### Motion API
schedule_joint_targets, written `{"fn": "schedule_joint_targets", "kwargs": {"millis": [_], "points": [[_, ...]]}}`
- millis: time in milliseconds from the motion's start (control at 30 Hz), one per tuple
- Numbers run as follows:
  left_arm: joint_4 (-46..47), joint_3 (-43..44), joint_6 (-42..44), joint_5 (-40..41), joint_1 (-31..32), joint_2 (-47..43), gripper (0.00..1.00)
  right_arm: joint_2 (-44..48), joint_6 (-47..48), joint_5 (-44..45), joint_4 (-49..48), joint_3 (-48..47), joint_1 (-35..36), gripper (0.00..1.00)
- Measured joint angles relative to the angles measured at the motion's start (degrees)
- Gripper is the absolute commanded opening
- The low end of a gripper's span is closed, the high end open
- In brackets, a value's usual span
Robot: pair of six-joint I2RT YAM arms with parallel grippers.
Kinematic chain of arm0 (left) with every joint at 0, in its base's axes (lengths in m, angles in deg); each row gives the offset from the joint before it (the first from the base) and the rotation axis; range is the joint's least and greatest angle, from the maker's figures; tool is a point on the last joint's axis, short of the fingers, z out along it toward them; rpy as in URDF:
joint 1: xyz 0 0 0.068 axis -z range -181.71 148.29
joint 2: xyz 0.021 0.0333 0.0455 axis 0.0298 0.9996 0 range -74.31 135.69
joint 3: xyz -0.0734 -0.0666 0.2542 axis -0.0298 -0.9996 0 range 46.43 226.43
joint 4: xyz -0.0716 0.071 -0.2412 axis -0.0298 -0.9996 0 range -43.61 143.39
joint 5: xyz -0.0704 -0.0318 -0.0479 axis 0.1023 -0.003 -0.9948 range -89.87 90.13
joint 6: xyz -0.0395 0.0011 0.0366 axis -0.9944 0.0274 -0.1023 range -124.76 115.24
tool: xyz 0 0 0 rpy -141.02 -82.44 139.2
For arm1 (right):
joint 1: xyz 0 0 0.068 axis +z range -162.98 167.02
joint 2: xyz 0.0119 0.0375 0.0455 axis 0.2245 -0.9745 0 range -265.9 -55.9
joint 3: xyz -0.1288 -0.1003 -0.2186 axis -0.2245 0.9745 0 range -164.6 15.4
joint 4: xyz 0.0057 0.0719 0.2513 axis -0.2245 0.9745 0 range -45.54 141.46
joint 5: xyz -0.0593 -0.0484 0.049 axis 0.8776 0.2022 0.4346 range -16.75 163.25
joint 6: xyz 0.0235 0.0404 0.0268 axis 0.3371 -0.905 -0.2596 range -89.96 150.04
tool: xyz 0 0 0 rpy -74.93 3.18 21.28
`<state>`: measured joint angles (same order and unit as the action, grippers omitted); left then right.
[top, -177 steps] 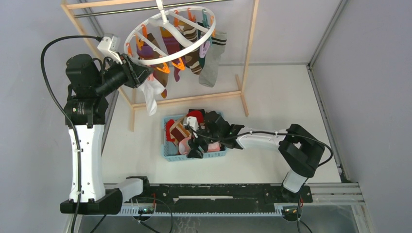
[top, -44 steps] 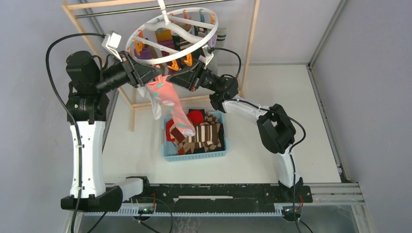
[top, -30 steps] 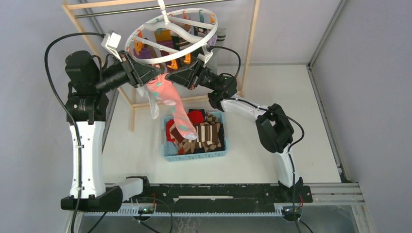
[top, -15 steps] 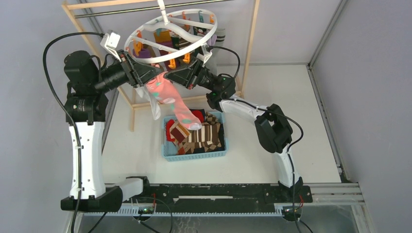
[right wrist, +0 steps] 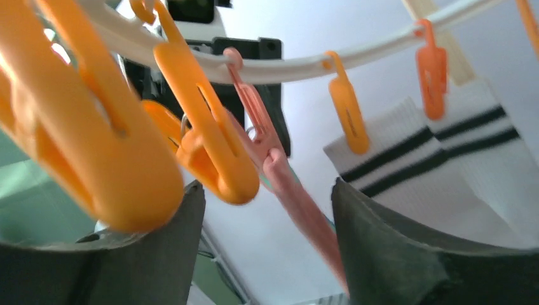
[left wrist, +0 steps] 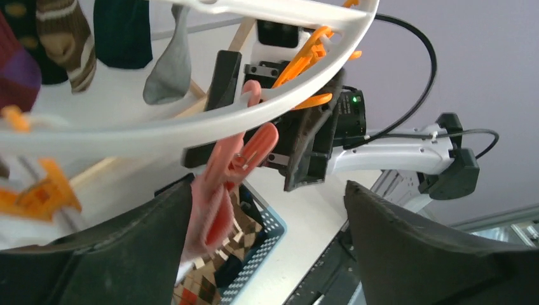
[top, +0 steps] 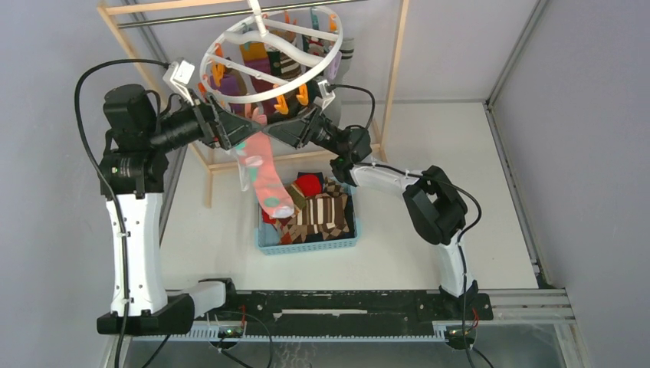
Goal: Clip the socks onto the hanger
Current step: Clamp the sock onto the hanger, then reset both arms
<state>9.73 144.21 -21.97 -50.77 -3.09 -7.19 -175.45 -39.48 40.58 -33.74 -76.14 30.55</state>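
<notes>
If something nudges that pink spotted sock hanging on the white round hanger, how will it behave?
Probably floppy: the pink spotted sock droops limp below its pink clip. Likely light, since that single clip holds it, so it should swing easily.

Robotics lab cell: plain grey partition walls (top: 582, 115), aluminium corner posts (top: 515, 54), bare white desk (top: 429, 146), black mounting rail (top: 337, 303).

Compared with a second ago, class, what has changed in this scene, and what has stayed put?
The left gripper and the right gripper both opened and let go. The pink sock now hangs by itself from the pink clip on the hanger, its toe swung left. The blue basket and its socks stayed put.
</notes>
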Motion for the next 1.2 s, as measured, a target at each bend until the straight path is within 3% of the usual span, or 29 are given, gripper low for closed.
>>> {"fn": "schedule_joint_targets", "kwargs": {"millis": [200,433,567,733,867,1100,1200], "points": [[-7.65,1.38,4.48,-0.66,-6.84,-0.22,1.00,7.32,5.25,0.61,4.96,12.46,-1.64,0.99],[-20.72,1.09,17.97,-1.46,-18.34,-0.76,1.00,22.18,12.81,-1.05,11.82,30.45,-5.01,0.99],[-23.06,-6.36,25.88,2.45,-21.84,-2.78,1.00,34.10,21.42,-0.26,21.44,43.04,-7.30,0.99],[-12.07,-26.14,26.60,10.93,-22.69,-5.33,1.00,50.51,34.53,12.48,43.74,51.82,-10.29,0.99],[1.25,-40.35,23.91,23.06,-20.02,-4.92,1.00,63.06,38.45,30.45,55.63,58.05,-17.70,0.99],[22.86,-54.16,19.85,37.22,-12.17,-4.74,1.00,76.78,41.79,59.23,64.94,70.51,-29.53,0.99],[32.30,-58.99,17.05,39.45,-12.17,-4.72,1.00,78.47,43.39,65.64,65.05,75.30,-32.85,0.99]]}}
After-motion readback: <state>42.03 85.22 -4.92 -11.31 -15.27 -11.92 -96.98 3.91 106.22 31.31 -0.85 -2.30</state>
